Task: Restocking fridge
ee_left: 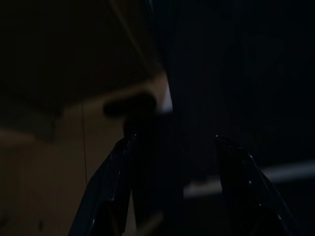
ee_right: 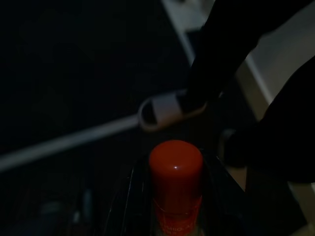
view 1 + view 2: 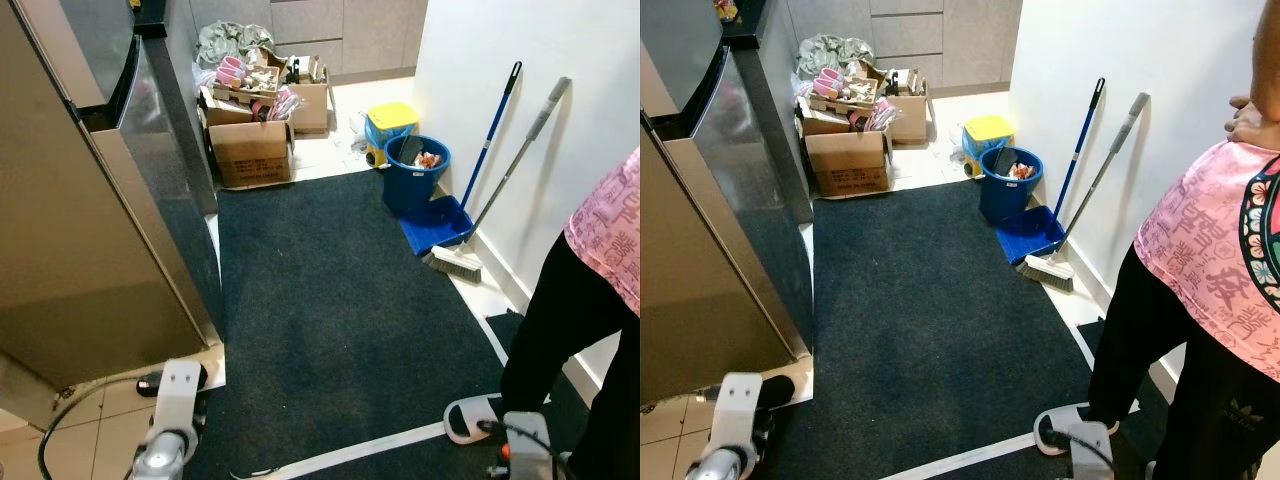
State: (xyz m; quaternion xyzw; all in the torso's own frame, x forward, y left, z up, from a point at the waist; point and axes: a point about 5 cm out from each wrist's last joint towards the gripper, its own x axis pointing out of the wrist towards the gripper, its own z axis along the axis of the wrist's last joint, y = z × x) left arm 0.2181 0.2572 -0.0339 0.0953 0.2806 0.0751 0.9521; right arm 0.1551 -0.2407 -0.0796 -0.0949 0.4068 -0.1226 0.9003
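fridge [image 3: 70, 200]: far left, steel door and dark side panel, standing on pale tile at the mat's edge
left arm [image 3: 170, 420]: silver, low at the bottom left, hanging by the fridge's lower corner
left gripper [image 1: 174, 184]: dark wrist view; two black fingers [image 1: 110, 189] spread with a clear gap, nothing between them; points down at the tile and mat edge
boxes [image 3: 252, 150]: cardboard, at the far end of the mat by the fridge, one in front open, those behind full of mixed items incl. something pink
mat [image 3: 340, 310]: dark carpet down the middle of the floor, white tape strip across its near end
stool [image 3: 391, 122]: small, yellow top, blue body, just behind the bucket
bucket [image 3: 415, 172]: blue, by the white wall, holds rubbish
dustpan [image 3: 437, 222]: blue, on the floor touching the bucket's front, long blue handle leaning on the wall
broom [image 3: 462, 262]: head on the floor beside the dustpan, grey handle leaning on the wall
bottle [image 2: 175, 184]: red cap, upright between the right gripper's fingers; label unreadable
right gripper [image 2: 172, 206]: closed around the bottle, low at the right, above the mat near the slipper
person [image 3: 1210, 290]: right edge, pink patterned top, black trousers, hand on hip
slipper [image 3: 470, 418]: white, on the person's foot, at the mat's near right
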